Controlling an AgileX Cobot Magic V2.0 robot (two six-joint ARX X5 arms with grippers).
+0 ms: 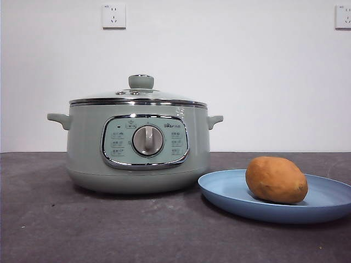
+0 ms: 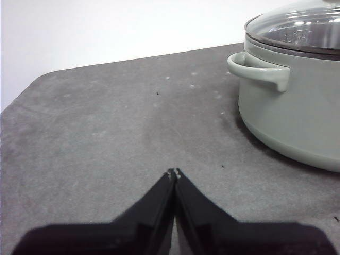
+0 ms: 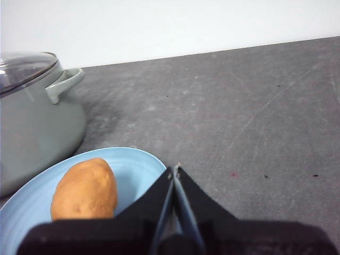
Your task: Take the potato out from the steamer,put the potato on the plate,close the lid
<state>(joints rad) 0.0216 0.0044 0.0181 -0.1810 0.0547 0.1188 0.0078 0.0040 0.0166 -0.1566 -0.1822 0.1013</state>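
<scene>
The sage-green steamer (image 1: 137,148) stands left of centre on the table, with its glass lid (image 1: 140,94) closed on top. The orange-brown potato (image 1: 276,179) lies on the light-blue plate (image 1: 230,189) to the right of the steamer. Neither arm shows in the front view. My left gripper (image 2: 174,173) is shut and empty above the bare table, apart from the steamer (image 2: 297,101). My right gripper (image 3: 175,169) is shut and empty, short of the plate (image 3: 133,164), with the potato (image 3: 86,188) ahead to its left.
The dark grey table (image 1: 82,230) runs back to a white wall with two sockets (image 1: 114,16). The table's left corner shows in the left wrist view (image 2: 32,87). Bare table (image 3: 255,122) lies beyond the plate on the right.
</scene>
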